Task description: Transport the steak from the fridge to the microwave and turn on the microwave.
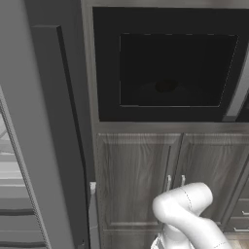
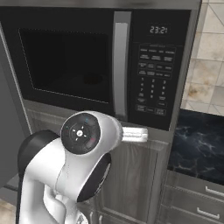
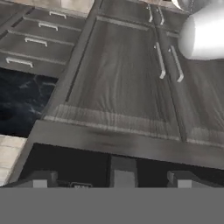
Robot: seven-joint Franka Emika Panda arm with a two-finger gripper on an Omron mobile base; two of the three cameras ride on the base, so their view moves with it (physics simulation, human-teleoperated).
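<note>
The microwave [image 2: 65,57] is built in above the wood cabinets, its black door shut and its grey bar handle [image 2: 120,65] upright. Right of the handle is the keypad [image 2: 153,78], with a lit clock above it. Behind the dark glass [image 1: 175,68] a dim lump rests on the turntable; I cannot tell whether it is the steak. The fridge [image 1: 44,146] stands at the left with shelves [image 1: 9,185] showing past its edge. My gripper [image 3: 112,181] is open and empty, fingertips [image 3: 41,179] wide apart, just under the microwave's lower edge [image 3: 122,144].
Grey-brown cabinet doors [image 1: 136,180] with bar handles sit below the microwave. Drawers [image 2: 192,201] and a dark marbled counter [image 2: 197,144] lie to the right, with a tiled wall [image 2: 208,61] above. My white arm [image 2: 65,166] rises in front of the cabinets.
</note>
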